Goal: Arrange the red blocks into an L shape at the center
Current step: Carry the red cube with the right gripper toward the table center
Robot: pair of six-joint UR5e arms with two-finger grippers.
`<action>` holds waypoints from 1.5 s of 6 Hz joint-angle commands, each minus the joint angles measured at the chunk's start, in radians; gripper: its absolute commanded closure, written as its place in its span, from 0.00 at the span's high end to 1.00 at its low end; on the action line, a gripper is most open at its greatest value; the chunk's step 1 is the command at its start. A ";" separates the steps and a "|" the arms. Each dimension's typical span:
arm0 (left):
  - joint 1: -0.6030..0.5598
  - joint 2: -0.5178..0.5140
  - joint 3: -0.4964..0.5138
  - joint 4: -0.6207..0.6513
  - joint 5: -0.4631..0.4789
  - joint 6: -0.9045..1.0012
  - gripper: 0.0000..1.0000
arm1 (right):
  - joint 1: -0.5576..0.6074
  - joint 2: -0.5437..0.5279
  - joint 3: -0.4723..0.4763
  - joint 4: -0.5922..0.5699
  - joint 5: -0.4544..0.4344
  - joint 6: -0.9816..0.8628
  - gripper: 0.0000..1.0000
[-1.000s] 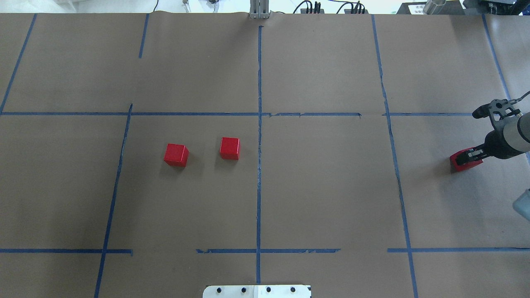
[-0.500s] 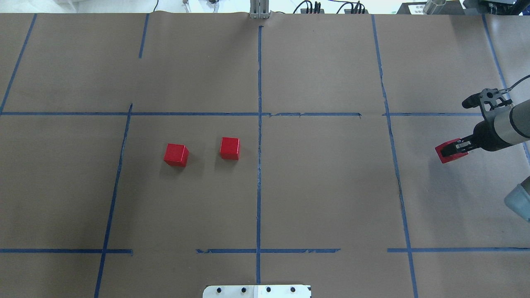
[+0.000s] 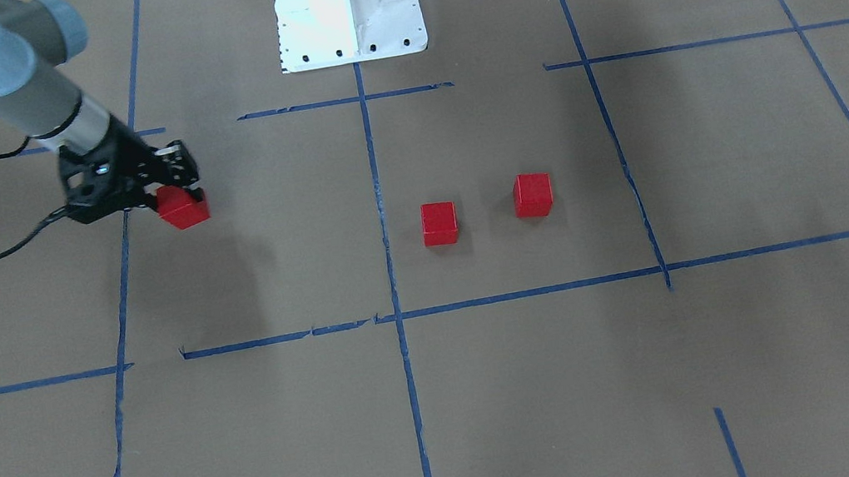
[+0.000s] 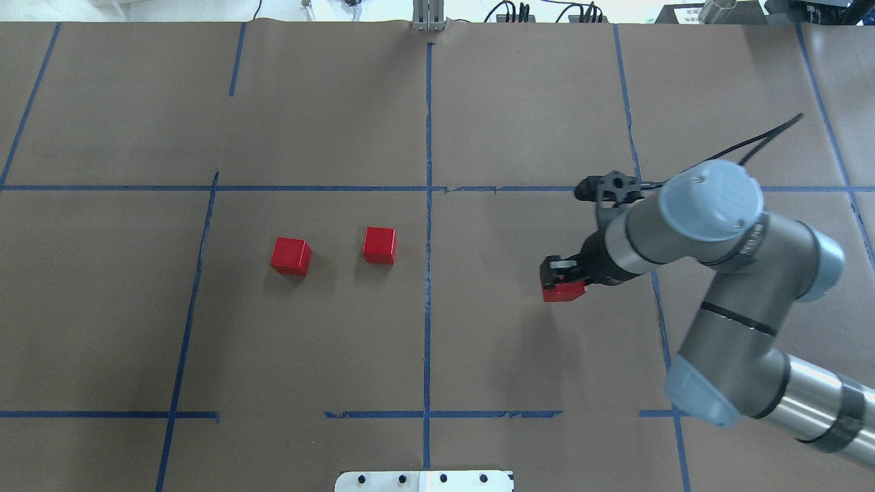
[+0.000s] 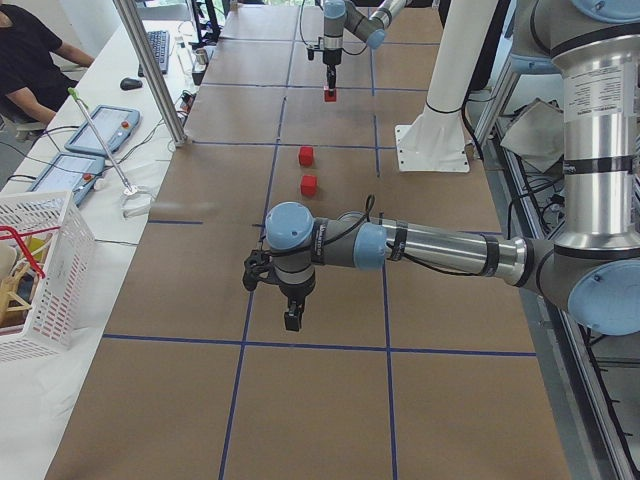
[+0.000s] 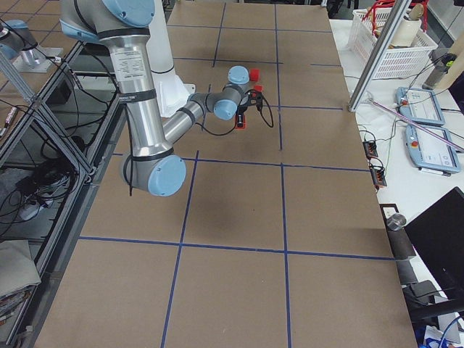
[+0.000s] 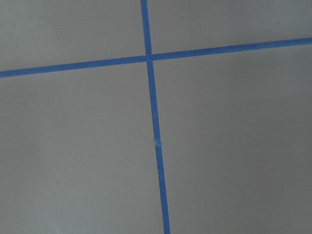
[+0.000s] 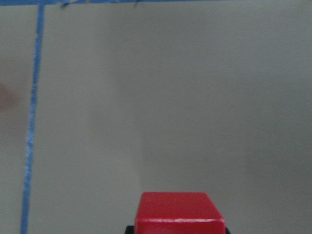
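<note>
Two red blocks [image 4: 290, 255] [image 4: 379, 244] sit on the brown paper left of the middle vertical tape line [image 4: 428, 301], a small gap between them. They also show in the front view [image 3: 532, 194] [image 3: 439, 223]. My right gripper [image 4: 562, 280] is shut on the third red block [image 4: 563, 292] and holds it above the paper right of that line. It also shows in the front view [image 3: 182, 207] and the right wrist view [image 8: 179, 212]. The centre patch [image 4: 403, 389] lies where the middle line meets a short tape segment. My left gripper [image 5: 291, 320] shows only in the exterior left view; I cannot tell its state.
Blue tape lines divide the brown paper into cells. The robot's white base [image 3: 348, 6] stands at the table's near edge. The left wrist view shows only a tape crossing [image 7: 148, 57]. A white basket [image 5: 40, 270] and tablets lie on a side table.
My right gripper, with the red block in it, has moved from the table's far right edge leftward towards the middle. The two other blocks have not moved.
</note>
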 commanded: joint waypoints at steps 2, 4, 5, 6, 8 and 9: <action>0.000 0.000 -0.006 0.000 0.000 -0.001 1.00 | -0.163 0.308 -0.156 -0.186 -0.139 0.225 0.00; 0.000 0.000 -0.007 0.000 -0.002 -0.001 1.00 | -0.196 0.367 -0.255 -0.182 -0.175 0.247 0.01; 0.000 0.000 -0.013 0.000 0.000 -0.002 1.00 | -0.211 0.369 -0.258 -0.182 -0.195 0.248 0.01; 0.000 0.002 -0.013 0.000 0.000 -0.001 1.00 | -0.214 0.364 -0.264 -0.183 -0.196 0.248 0.01; 0.000 0.002 -0.013 0.000 0.000 -0.001 1.00 | -0.214 0.357 -0.264 -0.188 -0.201 0.247 0.02; 0.000 0.002 -0.013 0.000 0.000 -0.001 1.00 | -0.214 0.357 -0.267 -0.186 -0.201 0.247 0.02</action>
